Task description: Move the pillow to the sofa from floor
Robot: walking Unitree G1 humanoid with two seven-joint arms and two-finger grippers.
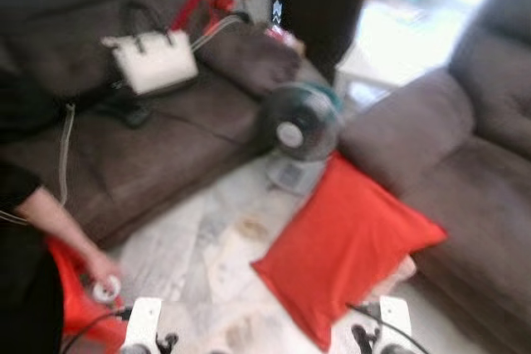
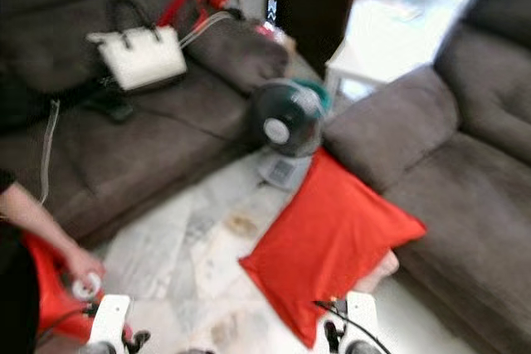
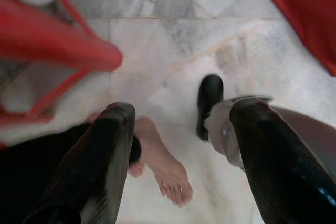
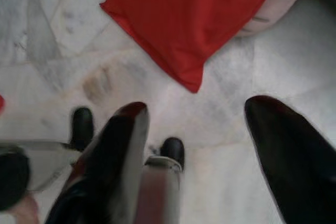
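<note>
lying on the floor against the sofa [image 1: 465,163], the red pillow [image 1: 344,242] is just ahead of the right gripper [image 4: 210,145], fingers apart

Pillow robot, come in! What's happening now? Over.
Both claws open, empty, well above the floor. Red pillow on floor, leaning on right sofa. Fan just behind pillow; a person's hand near left side.
</note>
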